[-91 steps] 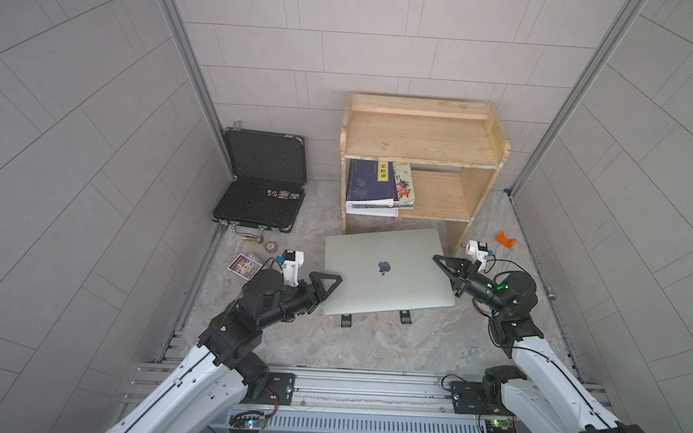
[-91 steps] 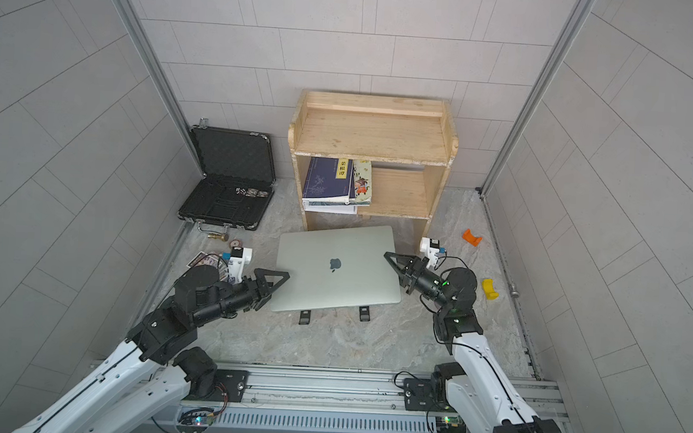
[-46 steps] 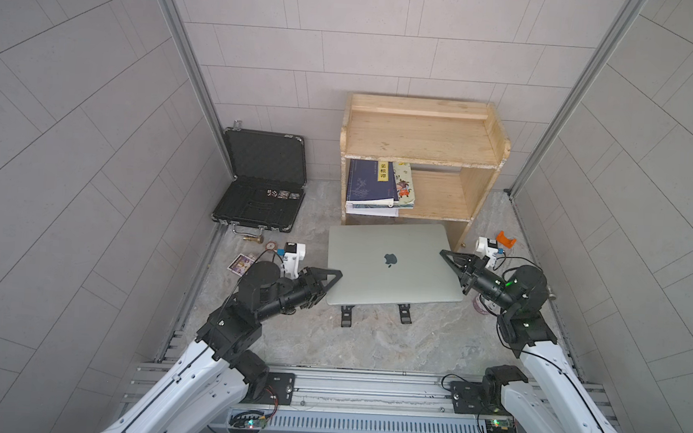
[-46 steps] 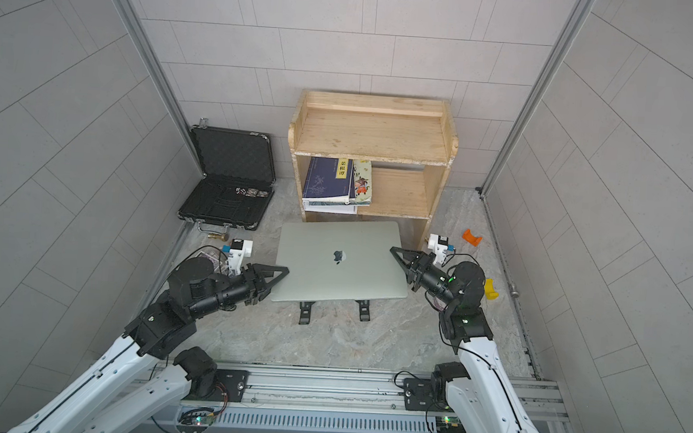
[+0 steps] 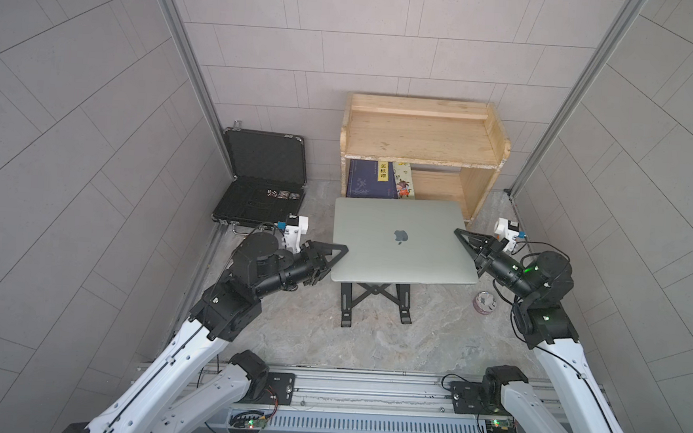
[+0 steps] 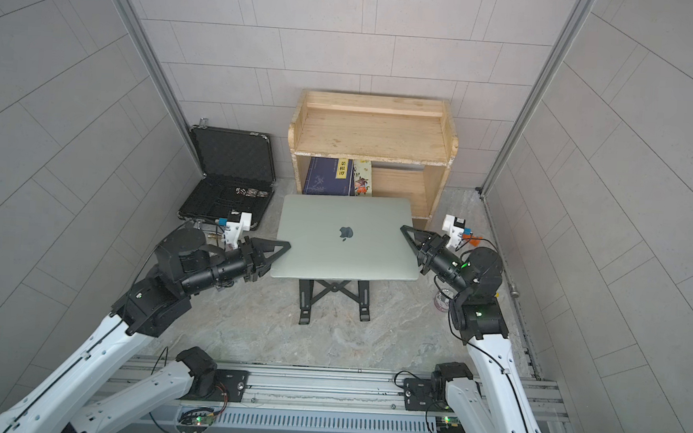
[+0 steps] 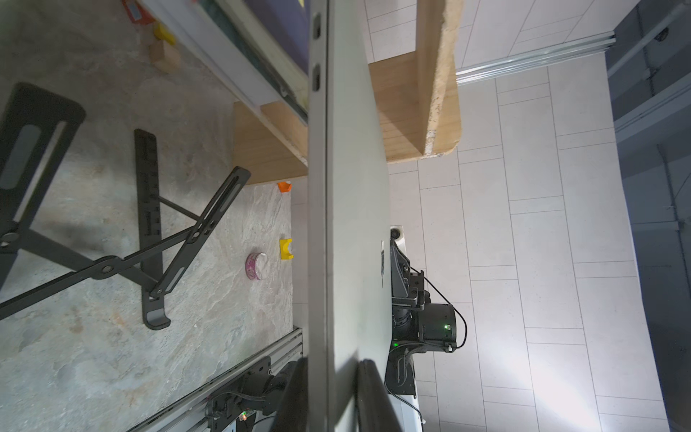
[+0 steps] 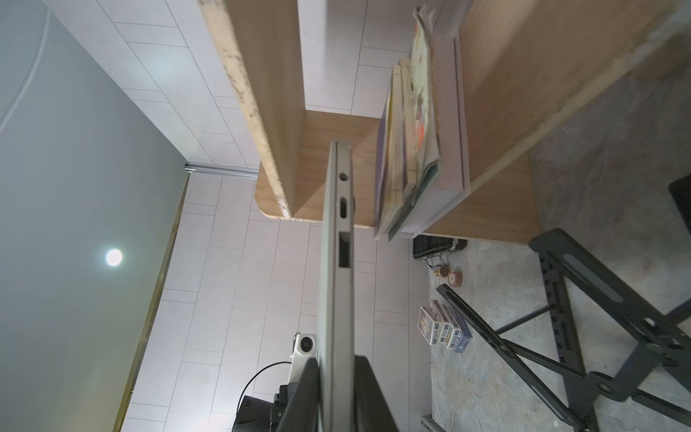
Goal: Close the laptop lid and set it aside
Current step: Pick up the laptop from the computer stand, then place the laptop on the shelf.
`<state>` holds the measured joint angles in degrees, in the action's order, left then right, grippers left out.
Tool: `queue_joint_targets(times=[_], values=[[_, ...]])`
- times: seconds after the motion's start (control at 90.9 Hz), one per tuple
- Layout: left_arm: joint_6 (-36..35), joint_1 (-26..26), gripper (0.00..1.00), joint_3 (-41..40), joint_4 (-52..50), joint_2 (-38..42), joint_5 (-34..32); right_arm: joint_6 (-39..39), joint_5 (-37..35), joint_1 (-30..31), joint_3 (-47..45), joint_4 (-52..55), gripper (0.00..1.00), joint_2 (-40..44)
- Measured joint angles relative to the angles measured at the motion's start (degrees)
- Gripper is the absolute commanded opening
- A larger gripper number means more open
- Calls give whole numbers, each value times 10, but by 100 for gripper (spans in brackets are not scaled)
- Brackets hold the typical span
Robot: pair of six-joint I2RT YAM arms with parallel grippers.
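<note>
You have the marbled table top (image 5: 308, 339) under everything, and the black folding stand (image 5: 374, 299) near its middle is your reference. Behind the stand is the wooden shelf unit (image 5: 419, 139), with a few books (image 5: 374, 180) lying flat in its lower bay.

The laptop (image 5: 379, 256) is in the air above the stand. It is roughly level and, in the left wrist view, clear of the stand's raised arms. The laptop lid (image 6: 361, 218) is shut flat on the base, apple logo up.

Behind the stand on your left arm's side, an open black briefcase (image 5: 262, 179) has its lid propped up against the wall.

Your left gripper (image 5: 340, 251) is at the laptop's edge on the left arm's side of the stand. In the left wrist view, one of its fingers (image 7: 374, 392) lies on each face, clamped on the closed laptop. Your right gripper (image 5: 461, 237) grips the opposite edge in the same way, its fingers (image 8: 370, 396) pressed to both faces.

On the right arm's side of the stand are a small pink tape roll (image 5: 484, 303), then a yellow block (image 7: 286, 250) and an orange piece (image 7: 284, 186).
</note>
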<state>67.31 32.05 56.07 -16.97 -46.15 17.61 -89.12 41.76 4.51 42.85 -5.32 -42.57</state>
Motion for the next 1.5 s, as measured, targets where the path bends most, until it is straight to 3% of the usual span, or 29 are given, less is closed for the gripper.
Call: queue_joint_targets(times=[0.341,0.737,1.497], values=[[-24,-11,0,148,-2,-111,-3,-3,1,-33,119,19,0,-64],[-37,-18,0,268,2,-235,2,-37,28,-96,169,-3,0,-133],[-42,-47,0,355,24,-343,21,-48,26,-113,233,-30,0,-228]])
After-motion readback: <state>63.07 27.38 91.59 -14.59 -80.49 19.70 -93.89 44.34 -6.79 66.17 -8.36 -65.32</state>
